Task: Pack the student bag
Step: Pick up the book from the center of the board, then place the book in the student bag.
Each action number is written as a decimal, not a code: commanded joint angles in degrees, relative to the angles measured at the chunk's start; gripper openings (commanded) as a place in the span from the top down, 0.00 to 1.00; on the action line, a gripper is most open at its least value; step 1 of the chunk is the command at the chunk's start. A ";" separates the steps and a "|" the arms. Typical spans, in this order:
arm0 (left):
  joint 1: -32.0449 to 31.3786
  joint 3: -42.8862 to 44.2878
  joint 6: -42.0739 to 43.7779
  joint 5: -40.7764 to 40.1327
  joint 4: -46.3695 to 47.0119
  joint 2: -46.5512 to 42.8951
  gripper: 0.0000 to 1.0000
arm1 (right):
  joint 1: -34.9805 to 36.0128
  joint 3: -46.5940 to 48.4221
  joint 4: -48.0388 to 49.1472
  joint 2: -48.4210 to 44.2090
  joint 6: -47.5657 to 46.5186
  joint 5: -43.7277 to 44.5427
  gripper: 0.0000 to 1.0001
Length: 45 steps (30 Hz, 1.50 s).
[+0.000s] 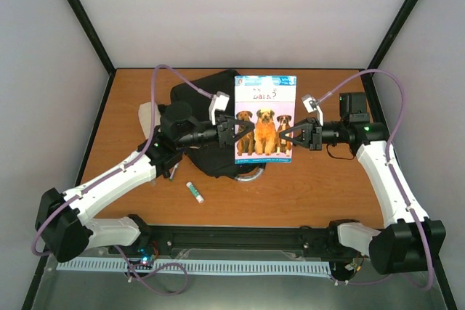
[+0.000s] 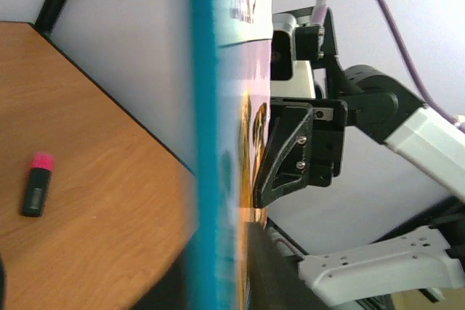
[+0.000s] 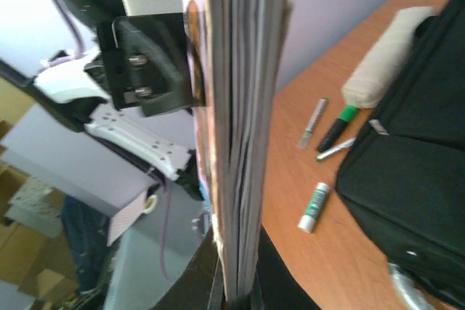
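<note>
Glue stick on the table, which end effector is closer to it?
Left. The glue stick lies near the left end effector; the right end effector is across the book.

Black student bag (image 1: pixel 218 81), teal-edged book (image 1: pixel 265 117) with brown dogs, orange-brown table (image 1: pixel 327 186)

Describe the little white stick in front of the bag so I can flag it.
Start at the large black fabric backpack in the middle of the wooden table. In front of it, towards the table's near edge, lies a short white tube with green markings, stubbier than the thin pens nearby.
</note>
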 commanded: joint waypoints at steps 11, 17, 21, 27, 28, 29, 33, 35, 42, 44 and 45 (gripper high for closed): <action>0.21 5.48 18.18 -27.44 -33.28 -5.93 0.26 | -7.35 -4.56 0.23 -5.95 -6.70 28.56 0.97; -0.37 4.28 26.49 -33.49 -35.76 -10.75 0.25 | -11.45 -9.09 1.41 -6.88 -8.80 32.16 0.97; -1.70 8.85 32.19 -37.34 -45.61 -7.09 0.25 | -15.18 -10.94 3.97 -7.68 -8.40 33.95 0.97; -7.72 14.47 38.12 -43.60 -54.99 0.14 0.25 | -17.75 -11.65 3.53 -8.31 -9.69 34.48 0.97; -8.62 15.34 38.70 -44.65 -56.34 1.85 0.26 | -18.02 -11.62 3.49 -8.33 -9.79 34.21 0.97; -9.43 16.10 39.08 -45.60 -57.70 3.43 0.26 | -18.19 -11.64 3.45 -8.23 -9.75 34.06 0.97; -11.51 17.44 39.86 -52.27 -60.39 9.09 0.26 | -18.57 -11.38 2.84 -7.35 -10.41 33.77 0.97; -11.75 17.68 39.99 -52.28 -60.82 11.53 0.26 | -18.98 -11.25 2.64 -6.92 -10.51 33.66 0.97; -13.41 18.18 40.73 -51.61 -59.67 18.45 0.26 | -19.74 -11.64 2.30 -7.66 -10.95 32.59 0.97; -13.41 18.99 40.93 -51.45 -59.88 20.79 0.27 | -20.03 -11.64 2.13 -7.81 -11.09 32.16 0.97; -13.41 19.23 40.96 -51.28 -59.70 21.88 0.27 | -20.17 -11.72 2.09 -7.88 -11.17 32.15 0.97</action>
